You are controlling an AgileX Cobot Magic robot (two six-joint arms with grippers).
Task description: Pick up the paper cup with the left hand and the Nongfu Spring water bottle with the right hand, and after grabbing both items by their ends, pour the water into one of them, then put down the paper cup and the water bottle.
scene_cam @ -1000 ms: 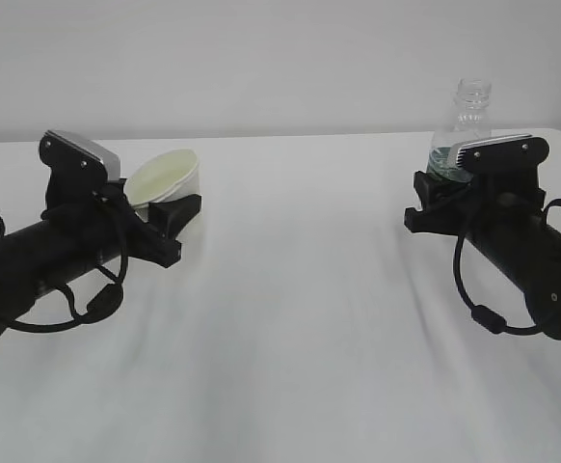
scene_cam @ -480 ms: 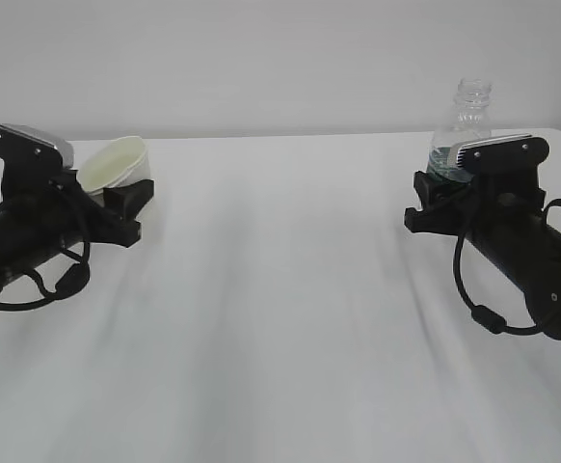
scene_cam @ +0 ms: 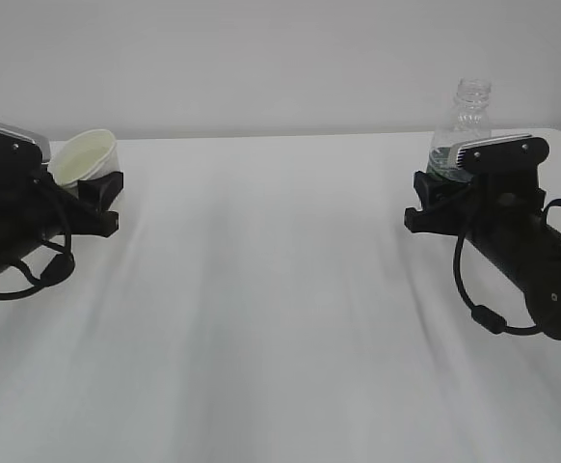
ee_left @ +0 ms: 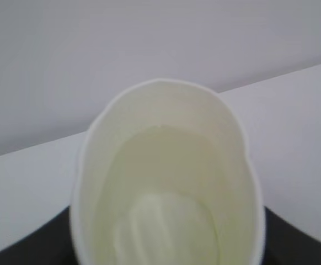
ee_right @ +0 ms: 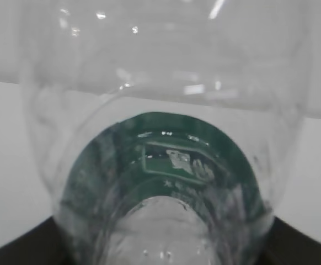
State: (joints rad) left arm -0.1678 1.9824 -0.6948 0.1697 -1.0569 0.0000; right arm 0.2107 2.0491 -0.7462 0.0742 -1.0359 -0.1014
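Pincer on my left arm (scene_cam: 95, 198) is clamped around the paper cup (scene_cam: 83, 159), which tilts with its mouth turned up and toward the camera at the far left of the tabletop (scene_cam: 280, 318). From the left wrist view the paper cup (ee_left: 166, 182) fills the frame, its rim squeezed slightly out of round and its pale cream inside visible; I cannot tell whether any liquid sits in it.

On my right arm the pincer (scene_cam: 435, 198) grips the Nongfu Spring water bottle (scene_cam: 466, 130) around its lower part, and the bottle stands upright, its open, capless neck rising above the grey-white plate (scene_cam: 497, 149) of the wrist. Through the right wrist view I see the clear ribbed bottle (ee_right: 160, 138) close up, with the dark green label band (ee_right: 166, 160) showing through the plastic.

Cup and bottle are well apart, at opposite sides of the white tabletop. A black cable (scene_cam: 478, 289) loops under the right arm, and another (scene_cam: 30, 275) hangs by the left arm.
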